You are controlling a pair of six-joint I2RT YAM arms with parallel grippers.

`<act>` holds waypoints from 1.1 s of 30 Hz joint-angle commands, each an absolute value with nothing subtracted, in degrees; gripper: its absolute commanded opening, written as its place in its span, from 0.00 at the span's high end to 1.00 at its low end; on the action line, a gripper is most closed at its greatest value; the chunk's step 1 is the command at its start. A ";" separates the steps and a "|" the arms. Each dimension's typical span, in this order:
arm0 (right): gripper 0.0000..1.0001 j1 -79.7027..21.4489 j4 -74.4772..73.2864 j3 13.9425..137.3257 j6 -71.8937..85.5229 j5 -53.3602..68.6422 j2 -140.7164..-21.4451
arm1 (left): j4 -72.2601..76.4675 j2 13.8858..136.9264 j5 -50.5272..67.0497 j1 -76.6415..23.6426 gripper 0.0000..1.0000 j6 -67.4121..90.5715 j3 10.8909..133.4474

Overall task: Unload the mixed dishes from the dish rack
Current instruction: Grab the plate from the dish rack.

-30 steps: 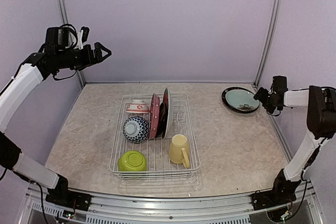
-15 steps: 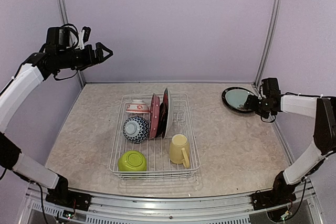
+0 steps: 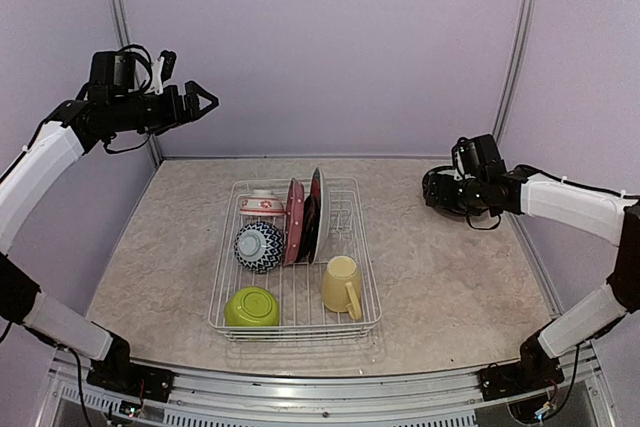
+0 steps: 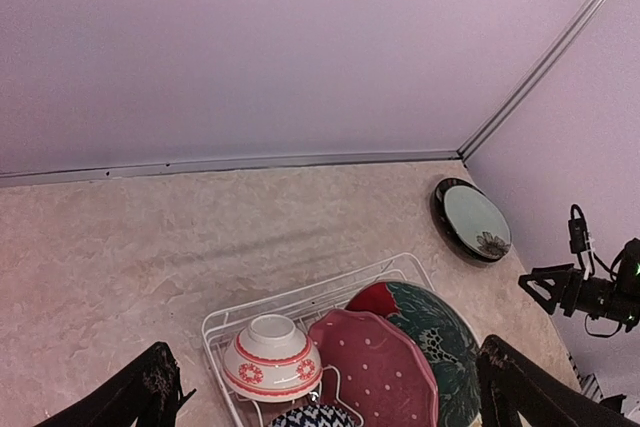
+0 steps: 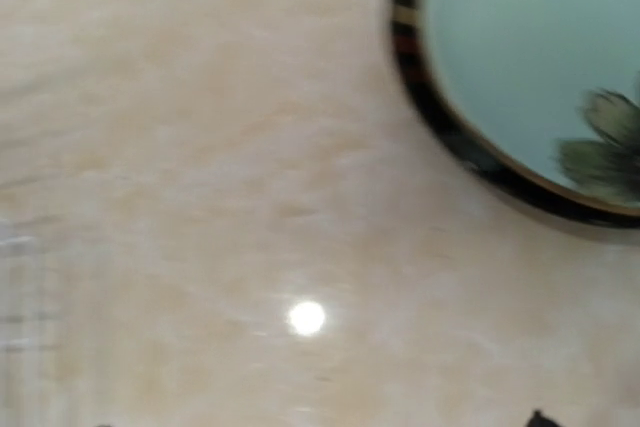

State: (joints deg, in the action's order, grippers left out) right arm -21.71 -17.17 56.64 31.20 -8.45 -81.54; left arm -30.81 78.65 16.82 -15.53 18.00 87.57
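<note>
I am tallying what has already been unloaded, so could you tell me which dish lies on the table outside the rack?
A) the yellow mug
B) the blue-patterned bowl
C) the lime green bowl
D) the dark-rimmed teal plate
D: the dark-rimmed teal plate lies flat on the table near the far right corner, while the yellow mug, lime green bowl and blue-patterned bowl all sit inside the dish rack.

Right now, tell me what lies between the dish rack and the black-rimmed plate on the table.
Nothing: only bare marbled table separates the dish rack from the black-rimmed plate, as the top and left wrist views show.
</note>
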 commanded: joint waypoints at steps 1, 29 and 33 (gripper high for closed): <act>0.13 -28.57 -19.93 62.29 33.49 -12.71 -81.93 | -30.70 77.82 17.65 -16.00 0.01 18.29 88.06; 0.06 -55.31 -28.06 96.89 40.48 -24.38 -106.02 | -30.40 76.07 15.86 -17.55 0.01 17.93 87.55; 0.08 -56.72 -35.52 102.26 45.49 -31.01 -110.28 | -30.41 76.04 15.56 -17.71 0.01 17.94 87.60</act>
State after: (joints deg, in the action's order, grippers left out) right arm -55.33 -26.24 97.62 39.07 -23.11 -106.34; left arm -30.83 76.71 16.10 -17.19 18.02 87.57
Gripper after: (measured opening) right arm 0.925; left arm 0.990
